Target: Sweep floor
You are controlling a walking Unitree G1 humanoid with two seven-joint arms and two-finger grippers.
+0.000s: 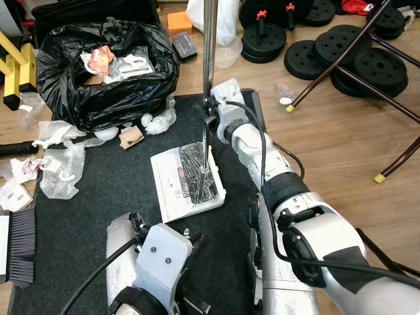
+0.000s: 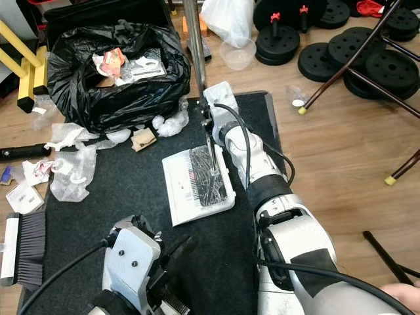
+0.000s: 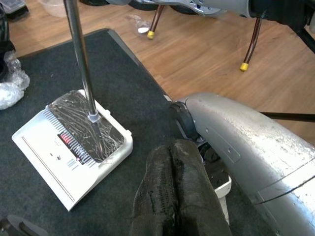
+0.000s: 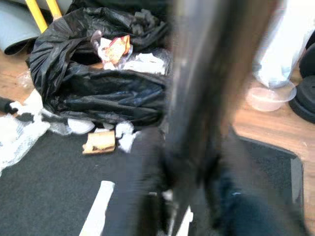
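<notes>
Currently the right gripper is clamped round the metal pole of a white long-handled dustpan, reaching forward over the dark mat. Dustpan sits flat on the mat, near its middle, holding crumpled clear plastic wrap; the pole rises upright from its rear edge.

Left gripper: low and near the robot's body, fingers pressed together, nothing between them, pointing toward the dustpan.

Hand brush lies at the mat's left edge, well apart from both grippers.

Black bin bag, open, sits at the mat's far left corner, with wrappers and paper inside. Scraps of clear plastic wrap and a small piece of brown cardboard lie near its base.

Wooden floor to the right; black weight plates stacked beyond.
</notes>
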